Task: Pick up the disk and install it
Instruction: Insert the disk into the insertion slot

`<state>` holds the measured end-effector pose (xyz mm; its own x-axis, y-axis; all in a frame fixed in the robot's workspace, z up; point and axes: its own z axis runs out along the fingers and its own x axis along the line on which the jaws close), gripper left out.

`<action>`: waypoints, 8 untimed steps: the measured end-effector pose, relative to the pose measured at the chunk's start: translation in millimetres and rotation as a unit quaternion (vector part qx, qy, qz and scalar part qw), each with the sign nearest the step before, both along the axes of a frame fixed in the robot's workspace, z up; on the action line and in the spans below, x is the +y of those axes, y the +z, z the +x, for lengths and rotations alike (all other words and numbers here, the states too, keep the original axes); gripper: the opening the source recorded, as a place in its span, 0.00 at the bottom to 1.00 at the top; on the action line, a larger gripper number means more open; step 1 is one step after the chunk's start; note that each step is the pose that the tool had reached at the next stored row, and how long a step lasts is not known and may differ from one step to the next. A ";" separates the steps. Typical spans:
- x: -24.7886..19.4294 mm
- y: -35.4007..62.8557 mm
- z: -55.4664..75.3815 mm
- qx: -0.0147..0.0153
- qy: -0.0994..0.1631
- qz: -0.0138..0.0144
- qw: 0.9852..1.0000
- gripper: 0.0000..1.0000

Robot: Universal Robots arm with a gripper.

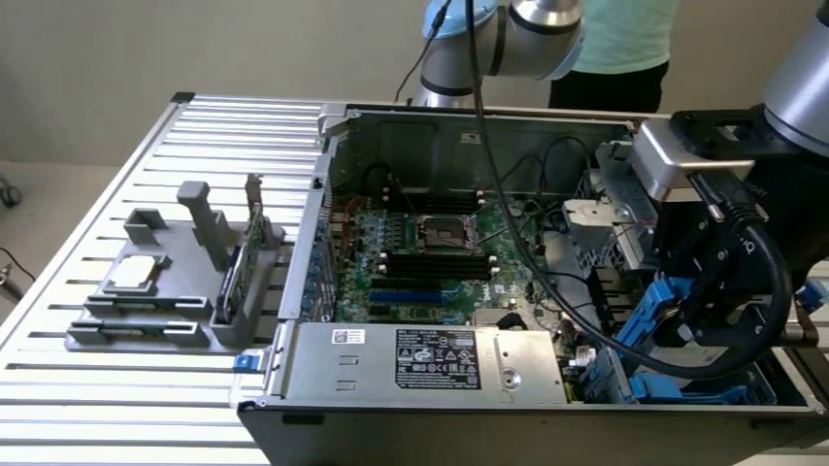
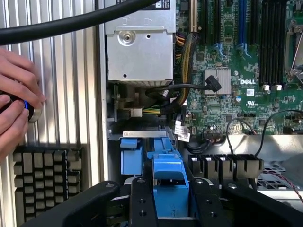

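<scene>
Wrist view first: the black two-finger gripper (image 2: 170, 183) has its fingers (image 2: 143, 203) pressed against both sides of a blue plastic rail end, so it is pinching the disk (image 2: 170, 196). The metal body of the disk is hidden. The disk stands in the drive bay of the open metal computer case (image 1: 518, 437), just beside another blue plastic bracket (image 2: 130, 158) and near the green motherboard (image 2: 227, 94). A large silver metal box with white stickers (image 2: 139, 47) lies close to this bay. A person's hands (image 2: 14, 104) rest on the ribbed aluminium table (image 2: 66, 94), outside the case. In the exterior view, the bay is at the exterior view's right, and a grey plastic fixture (image 1: 169, 291) carrying a small flat silver square piece (image 1: 136, 275) is well apart from it, at the exterior view's left.
</scene>
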<state>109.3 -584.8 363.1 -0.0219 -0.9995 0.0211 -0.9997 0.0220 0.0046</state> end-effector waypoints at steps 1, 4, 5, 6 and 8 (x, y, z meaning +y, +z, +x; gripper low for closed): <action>0.0 -1.3 0.1 0.000 0.000 0.000 1.000 0.32; 0.0 -5.5 0.4 0.000 0.000 0.000 1.000 0.32; 0.0 -7.2 0.4 0.000 0.000 0.000 1.000 0.32; 0.0 -8.8 0.5 0.000 0.000 0.000 1.000 0.32; 0.0 -11.9 0.6 0.000 0.000 0.000 1.000 0.32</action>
